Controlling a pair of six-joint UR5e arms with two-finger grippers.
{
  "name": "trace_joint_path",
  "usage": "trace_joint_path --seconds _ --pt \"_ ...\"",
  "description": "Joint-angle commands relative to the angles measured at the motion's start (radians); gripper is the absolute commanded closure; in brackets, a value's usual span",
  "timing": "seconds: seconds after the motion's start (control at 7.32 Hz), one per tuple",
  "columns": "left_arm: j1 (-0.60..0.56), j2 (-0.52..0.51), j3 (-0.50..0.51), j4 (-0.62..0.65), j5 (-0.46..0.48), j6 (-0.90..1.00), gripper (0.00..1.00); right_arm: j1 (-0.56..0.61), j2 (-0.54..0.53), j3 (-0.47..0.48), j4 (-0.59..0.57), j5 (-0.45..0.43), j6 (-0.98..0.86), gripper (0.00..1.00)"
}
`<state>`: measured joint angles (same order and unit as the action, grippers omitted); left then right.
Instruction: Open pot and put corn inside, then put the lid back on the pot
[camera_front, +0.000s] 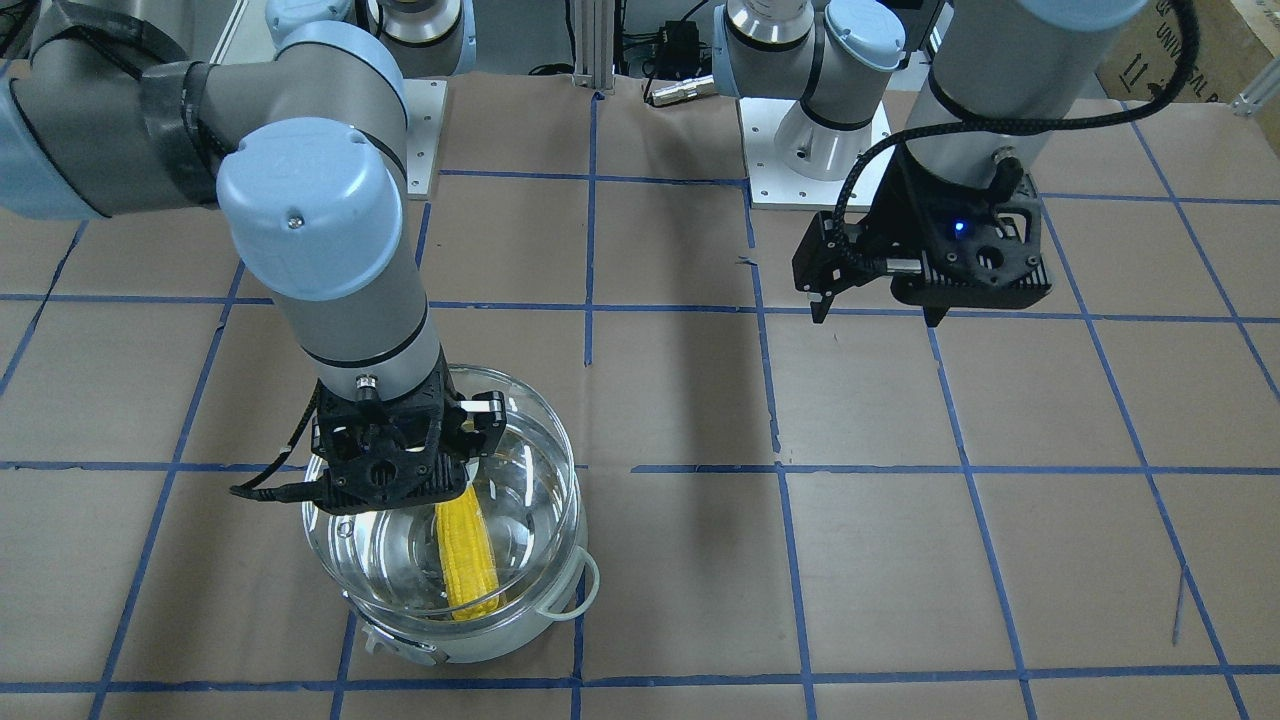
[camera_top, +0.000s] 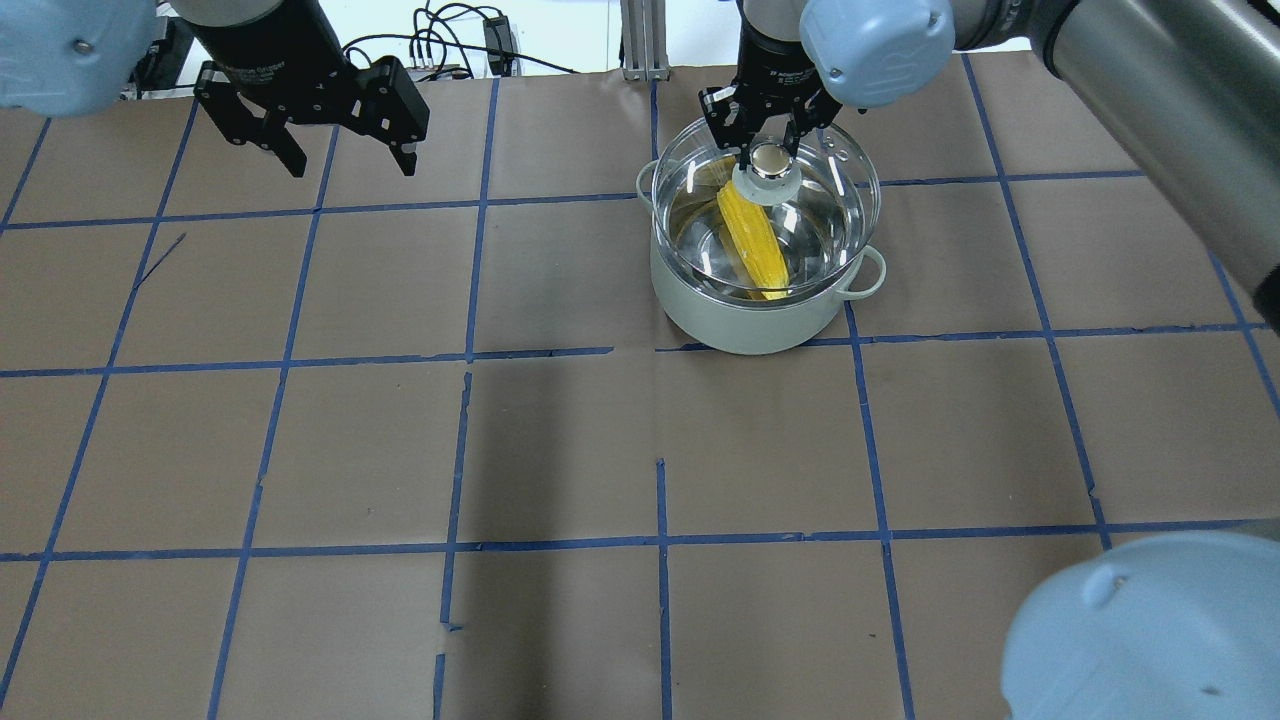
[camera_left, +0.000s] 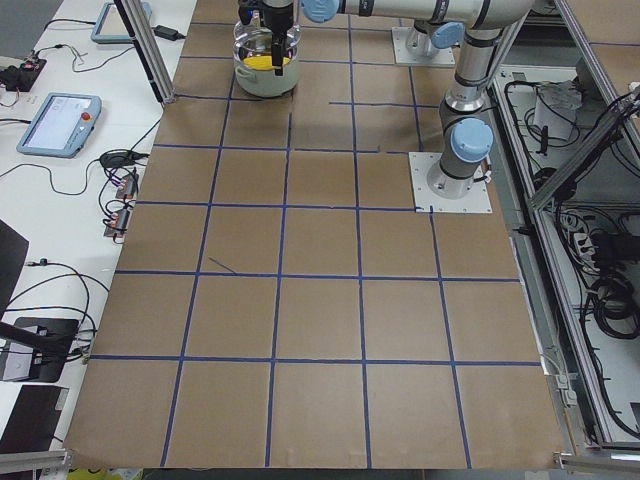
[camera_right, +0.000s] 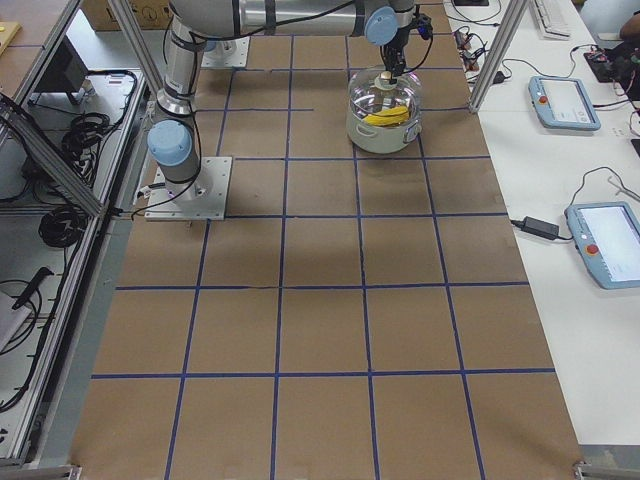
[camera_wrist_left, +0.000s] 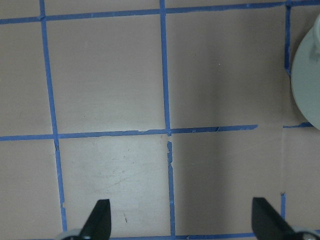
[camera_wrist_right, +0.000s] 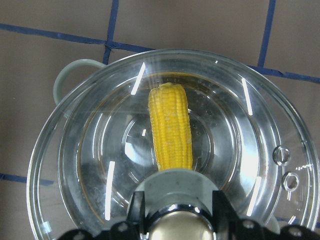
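Right tool (camera_top: 768, 160) clamps the lid (camera_top: 840, 185) just above the pot (camera_top: 750, 320), corn (camera_top: 752, 240) inside; it should centre the lid, lower it level, then release. Left tool (camera_top: 352, 165) gapes empty, well apart from the pot.

text | cardboard box (camera_front: 1190, 50) | partly legible "UNIVERSAL" | rest unreadable

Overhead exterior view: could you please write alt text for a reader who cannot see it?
The right claw grips the knob of a clear glass lid over a pale green pot with a yellow ear of corn inside. The left claw hangs open and empty above the brown gridded table's far left.
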<state>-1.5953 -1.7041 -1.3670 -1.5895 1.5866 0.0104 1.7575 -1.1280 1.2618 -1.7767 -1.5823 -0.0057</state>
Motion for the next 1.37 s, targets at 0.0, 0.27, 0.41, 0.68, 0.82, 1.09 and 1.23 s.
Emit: trace_joint_path --seconds 0.0,0.27,0.41,0.68,0.82,1.09,1.23 --pt "0.005 -0.002 0.002 -0.018 0.000 0.000 0.00 0.002 0.028 -0.004 -0.018 0.004 -0.049 0.60" --pt "0.040 0.003 0.002 -0.105 0.006 0.000 0.00 0.002 0.045 -0.001 -0.032 0.004 -0.053 0.60" --pt "0.043 0.004 0.002 -0.119 0.006 0.002 0.00 0.004 0.053 0.007 -0.032 0.016 -0.066 0.60" --pt "0.035 0.014 -0.024 -0.116 0.003 0.002 0.00 0.001 0.070 -0.004 -0.032 0.047 -0.082 0.60" --pt "0.034 0.036 -0.058 -0.113 0.001 0.002 0.00 0.000 0.071 -0.002 -0.030 0.047 -0.083 0.60" --pt "0.035 0.050 -0.096 -0.048 0.003 0.041 0.00 -0.012 0.070 0.001 -0.030 0.047 -0.124 0.60" --pt "0.035 0.051 -0.096 -0.046 0.003 0.042 0.00 -0.013 0.070 0.001 -0.030 0.047 -0.128 0.60"
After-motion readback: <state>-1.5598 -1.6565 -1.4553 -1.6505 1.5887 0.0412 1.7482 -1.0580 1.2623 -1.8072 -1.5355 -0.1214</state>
